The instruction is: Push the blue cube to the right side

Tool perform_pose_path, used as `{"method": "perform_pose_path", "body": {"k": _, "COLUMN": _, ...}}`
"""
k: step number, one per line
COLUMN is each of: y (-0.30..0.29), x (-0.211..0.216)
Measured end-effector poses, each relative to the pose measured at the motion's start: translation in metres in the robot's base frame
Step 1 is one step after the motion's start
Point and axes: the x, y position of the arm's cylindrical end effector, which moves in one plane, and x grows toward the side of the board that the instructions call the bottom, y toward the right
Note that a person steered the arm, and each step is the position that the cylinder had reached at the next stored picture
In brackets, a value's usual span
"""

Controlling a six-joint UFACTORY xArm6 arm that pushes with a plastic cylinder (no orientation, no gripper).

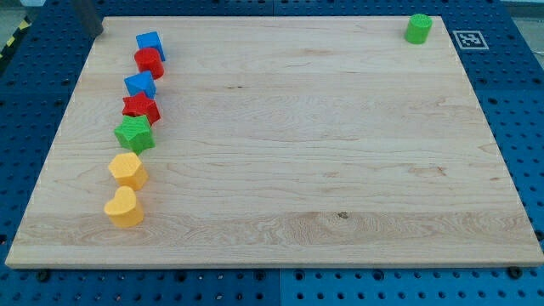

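Observation:
A blue cube (150, 43) sits at the top of a column of blocks along the board's left side, touching a red block (149, 63) just below it. A second blue block (140, 83), its shape unclear, lies below the red one. A dark rod shows at the view's top left corner. What I take for my tip (97, 32) is at the board's top left corner, left of the blue cube and apart from it.
Below the second blue block come a red star (140, 108), a green star (134, 133), a yellow hexagon (127, 170) and a yellow heart (124, 207). A green block (418, 28) stands at the top right corner of the wooden board (323, 153).

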Motion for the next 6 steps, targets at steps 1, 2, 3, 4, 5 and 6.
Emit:
{"method": "perform_pose_path", "body": {"k": 1, "y": 0.003, "x": 0.02}}
{"method": "perform_pose_path", "body": {"k": 2, "y": 0.029, "x": 0.027}}
{"method": "perform_pose_path", "body": {"k": 3, "y": 0.079, "x": 0.029}}
{"method": "perform_pose_path", "body": {"k": 4, "y": 0.12, "x": 0.029}}
{"method": "perform_pose_path", "body": {"k": 5, "y": 0.148, "x": 0.041}}
{"method": "perform_pose_path", "body": {"k": 6, "y": 0.177, "x": 0.047}}
